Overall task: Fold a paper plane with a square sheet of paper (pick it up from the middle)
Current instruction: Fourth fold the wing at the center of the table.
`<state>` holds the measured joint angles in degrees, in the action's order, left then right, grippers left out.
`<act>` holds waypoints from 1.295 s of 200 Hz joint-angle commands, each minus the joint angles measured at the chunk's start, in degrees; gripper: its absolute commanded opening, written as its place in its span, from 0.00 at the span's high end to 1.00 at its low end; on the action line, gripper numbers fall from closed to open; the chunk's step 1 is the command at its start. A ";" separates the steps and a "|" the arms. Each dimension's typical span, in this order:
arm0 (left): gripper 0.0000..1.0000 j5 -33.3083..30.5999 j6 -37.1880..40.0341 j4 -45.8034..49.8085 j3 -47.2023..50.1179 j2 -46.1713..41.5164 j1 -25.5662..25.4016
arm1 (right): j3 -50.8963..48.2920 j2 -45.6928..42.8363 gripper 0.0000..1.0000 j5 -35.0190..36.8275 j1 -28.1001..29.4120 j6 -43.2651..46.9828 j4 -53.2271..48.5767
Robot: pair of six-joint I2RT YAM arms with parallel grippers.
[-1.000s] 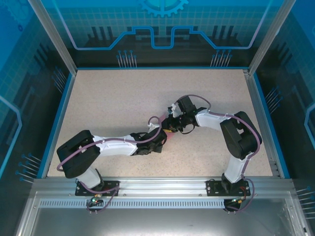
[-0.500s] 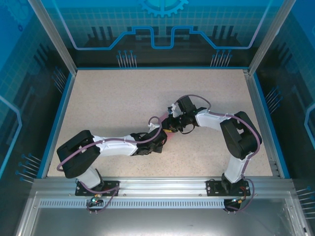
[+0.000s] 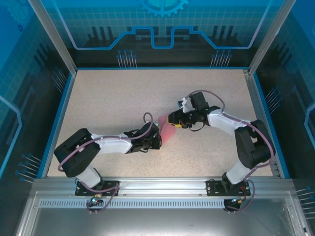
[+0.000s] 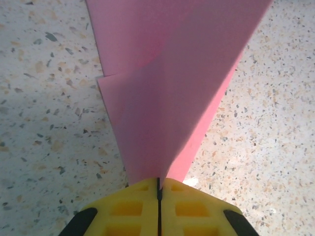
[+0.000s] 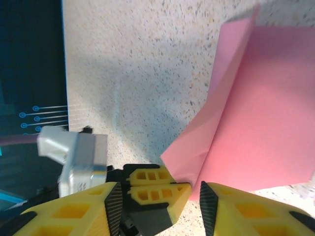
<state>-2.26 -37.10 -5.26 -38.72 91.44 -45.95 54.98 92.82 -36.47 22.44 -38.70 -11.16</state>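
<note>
Pink-red thin creased paper sheet (image 4: 167, 98) looks light, floppy, tearable; left gripper (image 4: 158, 189) clamps its folded tip at six o'clock, right gripper (image 5: 193, 191) gapes at a corner. Hold along creases.

Bright, even light from above on the table (image 3: 113, 103), blue glow on the walls (image 3: 29, 98). In both wrist views a soft grey shadow lies left of centre; the speckles look sharp

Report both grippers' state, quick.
Left gripper: shut on the folded pink paper.
Right gripper: open, holding nothing; the paper's corner sits at its gap.
</note>
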 commanded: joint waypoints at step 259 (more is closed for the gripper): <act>0.93 20.66 -4.58 -12.35 5.05 4.56 8.81 | 3.01 16.68 0.87 -3.15 3.49 -5.61 10.67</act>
<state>16.23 -43.53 -19.68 -33.21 95.22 -37.69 57.01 109.23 -39.03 26.57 -44.16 -1.37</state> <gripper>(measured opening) 0.072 0.127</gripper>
